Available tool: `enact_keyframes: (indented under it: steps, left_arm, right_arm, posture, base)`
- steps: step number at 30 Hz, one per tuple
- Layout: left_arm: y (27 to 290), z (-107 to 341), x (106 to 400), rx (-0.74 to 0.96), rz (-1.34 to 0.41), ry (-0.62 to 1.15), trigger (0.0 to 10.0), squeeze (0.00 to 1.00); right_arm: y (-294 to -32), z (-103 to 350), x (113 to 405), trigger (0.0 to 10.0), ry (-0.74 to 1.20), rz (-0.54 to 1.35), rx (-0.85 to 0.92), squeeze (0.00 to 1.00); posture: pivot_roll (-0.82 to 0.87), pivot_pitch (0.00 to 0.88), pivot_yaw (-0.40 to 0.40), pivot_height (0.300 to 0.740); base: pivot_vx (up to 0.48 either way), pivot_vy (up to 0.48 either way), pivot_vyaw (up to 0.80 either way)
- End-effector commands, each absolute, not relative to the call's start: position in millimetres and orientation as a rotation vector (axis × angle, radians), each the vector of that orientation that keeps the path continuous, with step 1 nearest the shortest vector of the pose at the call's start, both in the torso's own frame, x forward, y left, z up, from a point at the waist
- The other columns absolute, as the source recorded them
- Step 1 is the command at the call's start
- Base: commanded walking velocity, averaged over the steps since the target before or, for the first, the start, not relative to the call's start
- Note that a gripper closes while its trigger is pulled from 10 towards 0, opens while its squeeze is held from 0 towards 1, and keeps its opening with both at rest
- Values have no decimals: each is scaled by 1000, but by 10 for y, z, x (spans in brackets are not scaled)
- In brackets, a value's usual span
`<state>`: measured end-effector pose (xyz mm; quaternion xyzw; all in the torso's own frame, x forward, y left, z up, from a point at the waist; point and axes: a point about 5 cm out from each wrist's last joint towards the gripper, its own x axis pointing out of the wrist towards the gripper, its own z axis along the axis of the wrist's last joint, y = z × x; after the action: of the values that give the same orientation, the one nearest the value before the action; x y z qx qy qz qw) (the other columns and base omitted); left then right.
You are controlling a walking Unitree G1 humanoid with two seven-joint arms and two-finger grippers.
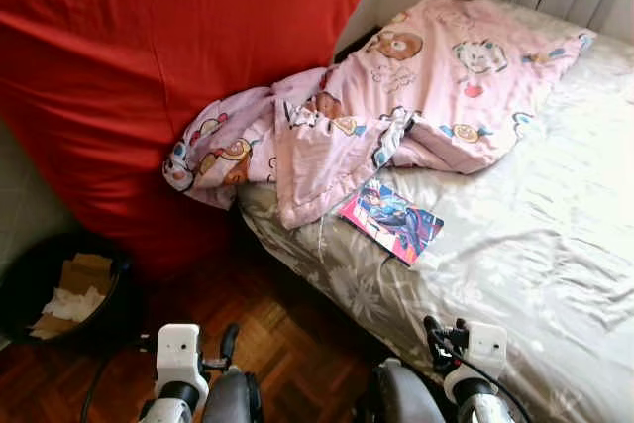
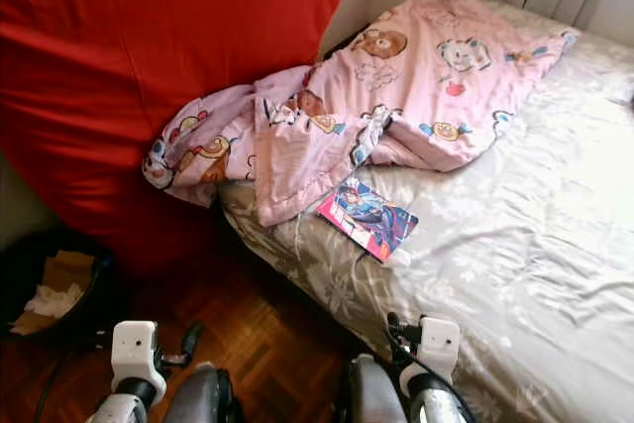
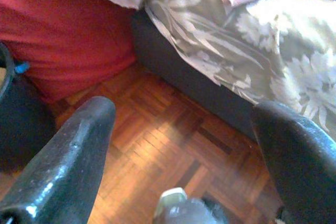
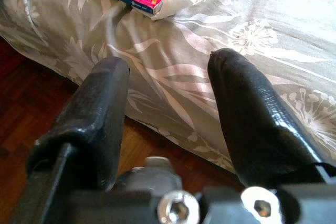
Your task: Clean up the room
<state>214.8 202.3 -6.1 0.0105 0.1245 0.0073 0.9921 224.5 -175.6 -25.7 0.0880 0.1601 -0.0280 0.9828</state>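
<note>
The robot stands at the corner of a bed (image 1: 555,245) with both arms held low in front of it, so nothing is in hand yet. On the grey floral sheet, near the bed's edge, lies a bright pink-and-blue book (image 1: 391,220), flat and cover up, its upper corner just under the hem of a pink cartoon blanket (image 1: 396,96). The blanket is rumpled: part spreads across the bed, and part spills off the side against a big red cloth (image 1: 158,76) that hangs draped beside the bed. On the parquet floor (image 1: 287,334), at the robot's left, stands a black bin (image 1: 109,319) with paper and cardboard scraps in it, touching the cloth's foot. The left gripper (image 3: 184,150) hovers over the floor by the bed's side, its fingers spread wide and empty. The right gripper (image 4: 168,114) points at the sheet just short of the book, its fingers also parted with nothing between them. That aim suggests the book is the first thing to be cleared: it lies loose and nearest to the right arm. Since it lies flat on soft cloth, a finger would likely have to slip under the edge that faces the robot, and the sheet may bunch. The blanket looks like a later job for both arms.
</note>
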Motion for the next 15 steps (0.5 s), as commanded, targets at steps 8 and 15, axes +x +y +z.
enact_keyframes:
  steps: [8, 15]
  left_arm:
    - [2028, -98, 2105, -3, 21, 276, 10000, 0]
    - [2029, -101, 2098, -5, 17, 281, 10000, 0]
  right_arm:
    - [-1724, -313, 2212, 10000, 352, -2, 196, 0]
    - [-1651, -316, 2218, 10000, 350, 91, 209, 0]
  posture:
    - [-81, 188, -28, 627]
    - [-78, 190, -27, 627]
  base:
    - [144, 0, 0]
    - [336, 0, 303]
